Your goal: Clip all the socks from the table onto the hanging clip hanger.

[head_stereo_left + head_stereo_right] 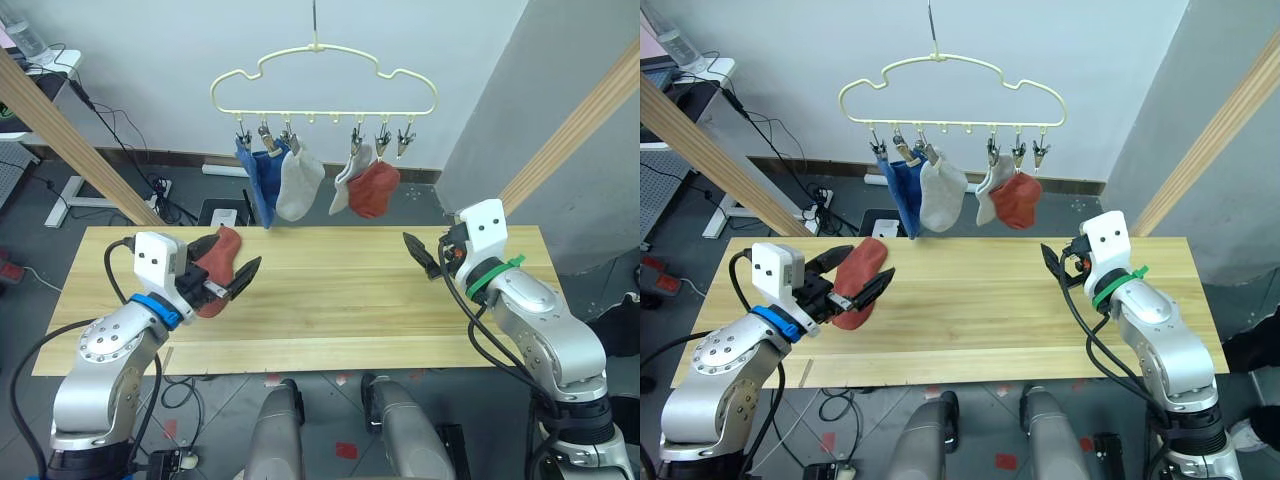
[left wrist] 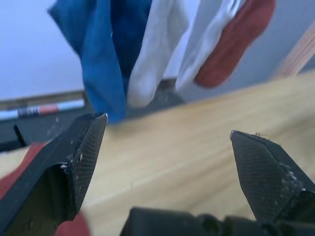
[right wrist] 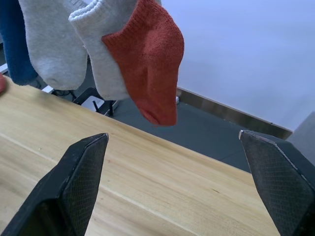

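Observation:
The pale yellow clip hanger [image 1: 320, 62] hangs above the table's far edge. Clipped to it are blue socks [image 1: 260, 180], two light grey socks [image 1: 298, 185] and a rust-red sock [image 3: 147, 64]. A second rust-red sock [image 1: 218, 262] lies on the table [image 1: 340, 300] at the left. My left gripper [image 1: 236, 254] is open right at this sock, which sits beside one finger, not between the two. Over the table's right part, my right gripper [image 1: 420, 256] is open with nothing in it, below and in front of the hanging red sock.
Slanted pale wooden poles [image 1: 70, 140] [image 1: 590, 110] rise on both sides behind the table. Cables and a power strip [image 1: 160, 190] lie on the floor beyond the far edge. The rightmost clip [image 1: 405, 140] on the hanger holds nothing.

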Available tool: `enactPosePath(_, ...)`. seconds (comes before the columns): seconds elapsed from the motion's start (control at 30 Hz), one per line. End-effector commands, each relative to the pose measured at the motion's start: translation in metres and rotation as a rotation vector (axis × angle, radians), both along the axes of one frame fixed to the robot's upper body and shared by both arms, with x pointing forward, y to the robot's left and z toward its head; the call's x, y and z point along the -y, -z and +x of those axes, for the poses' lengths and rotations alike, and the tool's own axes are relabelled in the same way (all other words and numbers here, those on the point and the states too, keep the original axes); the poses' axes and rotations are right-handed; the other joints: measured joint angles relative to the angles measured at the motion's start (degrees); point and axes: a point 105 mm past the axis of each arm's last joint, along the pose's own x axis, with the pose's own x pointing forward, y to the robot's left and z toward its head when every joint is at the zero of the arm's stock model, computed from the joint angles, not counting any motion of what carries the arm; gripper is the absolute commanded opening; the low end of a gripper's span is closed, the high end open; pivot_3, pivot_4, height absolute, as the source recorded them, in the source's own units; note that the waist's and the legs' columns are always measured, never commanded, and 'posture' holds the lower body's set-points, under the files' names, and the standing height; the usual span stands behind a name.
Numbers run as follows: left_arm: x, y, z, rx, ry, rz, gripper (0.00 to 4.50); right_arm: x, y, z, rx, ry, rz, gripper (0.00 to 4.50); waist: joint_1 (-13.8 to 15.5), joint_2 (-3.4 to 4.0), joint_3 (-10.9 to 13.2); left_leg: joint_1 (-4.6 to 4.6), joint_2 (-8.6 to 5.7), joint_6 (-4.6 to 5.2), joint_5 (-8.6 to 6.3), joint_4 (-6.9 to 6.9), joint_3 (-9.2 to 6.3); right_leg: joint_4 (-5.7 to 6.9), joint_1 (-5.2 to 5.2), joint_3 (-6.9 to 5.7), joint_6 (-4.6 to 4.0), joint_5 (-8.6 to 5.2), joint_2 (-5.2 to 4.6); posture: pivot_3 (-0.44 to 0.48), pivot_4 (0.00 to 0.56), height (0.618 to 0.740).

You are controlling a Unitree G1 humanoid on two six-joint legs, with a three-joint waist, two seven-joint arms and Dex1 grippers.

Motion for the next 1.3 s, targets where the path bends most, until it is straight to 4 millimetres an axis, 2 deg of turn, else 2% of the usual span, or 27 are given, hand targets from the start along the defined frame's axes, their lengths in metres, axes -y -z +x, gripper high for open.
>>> enactPosePath(0.03, 0.02, -0.026, -0.01, 0.113, 0.155, -0.035, 4.46, -0.001, -0.029, -0.004, 0.125, 0.024, 0.013, 4.5, 0.0, 0.0, 0.0, 0.01, 0.0, 0.0, 0.0, 0.01, -0.01, 0.02, 0.0, 0.0, 0.0, 0.0, 0.0, 0.018, 0.306, 0.74)
enactPosePath(0.2, 0.038, -0.042, -0.024, 0.184, 0.364, -0.084, 4.46, -0.008, -0.04, -0.003, 0.162, 0.041, 0.04, 4.5, -0.1, 0.0, 0.0, 0.0, 0.0, 0.0, 0.0, 0.19, 0.01, 0.04, 0.05, 0.02, 0.04, 0.08, 0.0, 0.013, 0.305, 0.74)
enactPosePath(0.4, 0.042, -0.051, -0.023, 0.189, 0.414, -0.133, 4.46, -0.008, -0.055, 0.003, 0.24, 0.123, 0.025, 4.5, -0.1, 0.0, 0.0, 0.0, -0.01, 0.0, 0.0, 0.24, -0.01, 0.05, 0.07, 0.01, 0.05, 0.09, 0.01, 0.009, 0.308, 0.74)
enactPosePath(0.57, 0.046, -0.056, -0.023, 0.196, 0.444, -0.147, 4.46, -0.02, -0.071, 0.008, 0.302, 0.136, 0.076, 4.5, -0.2, 0.0, 0.0, 0.0, 0.0, 0.0, 0.0, 0.22, -0.01, 0.03, 0.08, 0.01, 0.05, 0.09, 0.02, 0.009, 0.311, 0.74)
enactPosePath(0.7, 0.047, -0.057, -0.022, 0.197, 0.445, -0.147, 4.5, -0.027, -0.075, 0.012, 0.318, 0.14, 0.107, 3.27, -0.1, 0.0, 0.0, 0.01, 0.01, 0.0, 0.0, 0.23, -0.03, 0.05, 0.08, 0.01, 0.05, 0.09, 0.04, 0.013, 0.313, 0.74)
enactPosePath(1.0, 0.05, -0.059, -0.019, 0.215, 0.444, -0.144, 4.5, -0.04, -0.081, 0.025, 0.334, 0.152, 0.161, 3.27, -0.1, 0.0, 0.0, 0.01, 0.02, 0.01, 0.01, 0.24, -0.04, 0.05, 0.09, 0.0, 0.04, 0.1, 0.04, 0.013, 0.316, 0.74)
enactPosePath(1.3, 0.05, -0.058, -0.017, 0.221, 0.435, -0.137, 4.5, -0.035, -0.083, 0.038, 0.328, 0.219, 0.192, 3.27, -0.1, 0.0, 0.0, -0.01, 0.01, 0.01, 0.0, 0.23, -0.03, 0.02, 0.09, 0.0, 0.03, 0.1, 0.03, 0.021, 0.319, 0.74)
